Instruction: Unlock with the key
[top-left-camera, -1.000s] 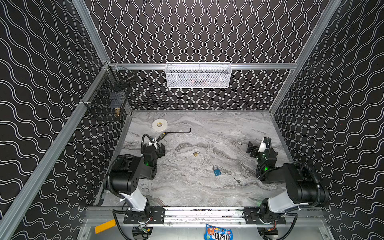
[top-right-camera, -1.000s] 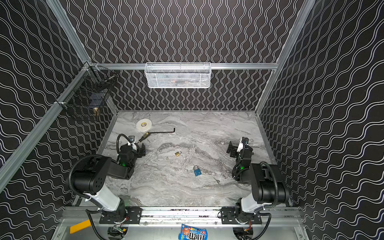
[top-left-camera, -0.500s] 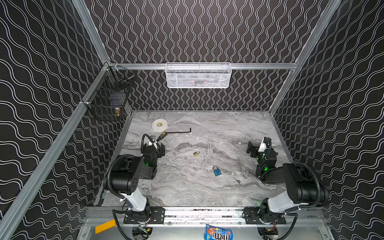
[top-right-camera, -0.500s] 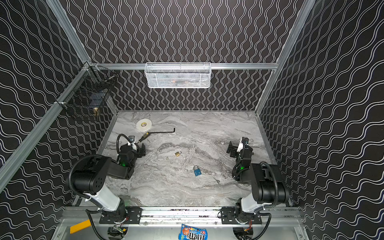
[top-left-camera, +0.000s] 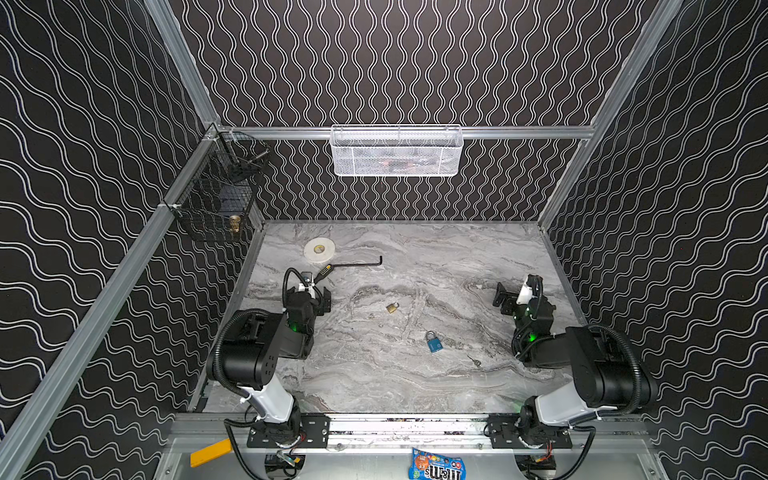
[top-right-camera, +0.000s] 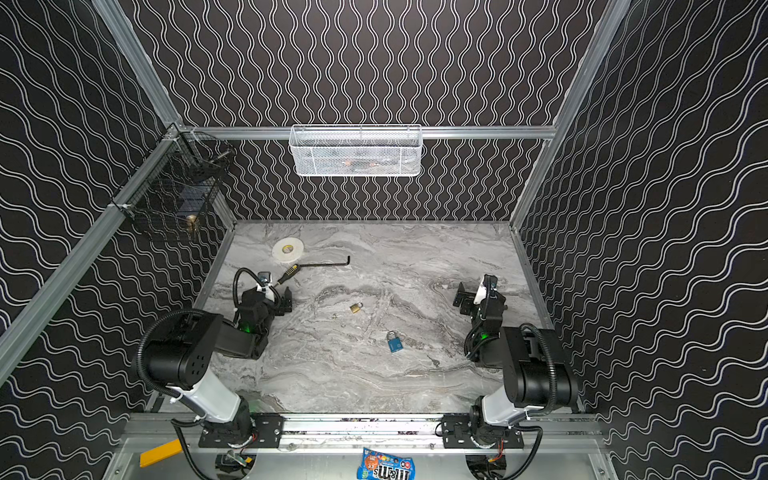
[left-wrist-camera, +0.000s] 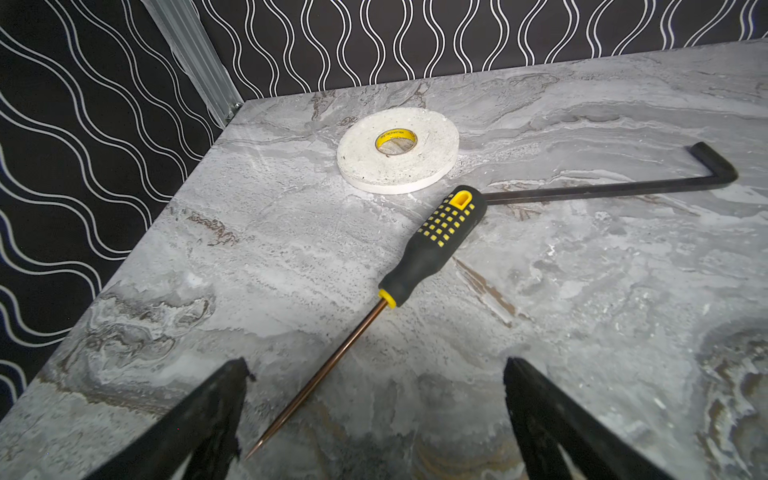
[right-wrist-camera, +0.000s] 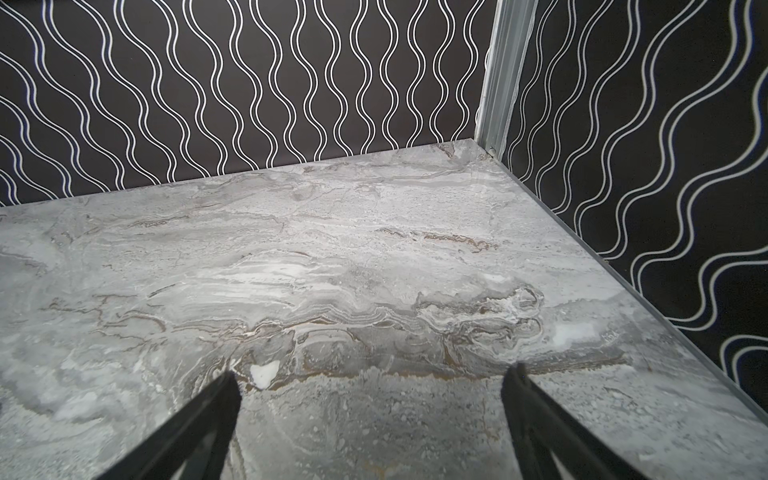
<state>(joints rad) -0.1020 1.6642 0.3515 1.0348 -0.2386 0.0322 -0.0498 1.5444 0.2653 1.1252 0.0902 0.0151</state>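
We see both end effectors spread wide and empty. The left end effector (left-wrist-camera: 374, 365) sits at the far left, by a black-and-yellow-handled screwdriver (left-wrist-camera: 436, 245). The right end effector (right-wrist-camera: 372, 372) hangs over the bare grey marble tabletop (right-wrist-camera: 374, 249). The small blue padlock (top-left-camera: 433, 343) lies mid-tabletop, with the small metal key (top-left-camera: 474, 360) near it on the right, apart from it.

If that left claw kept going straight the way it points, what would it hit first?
Probably the screwdriver, whose shaft lies between the jaws of the open left gripper; height unclear.
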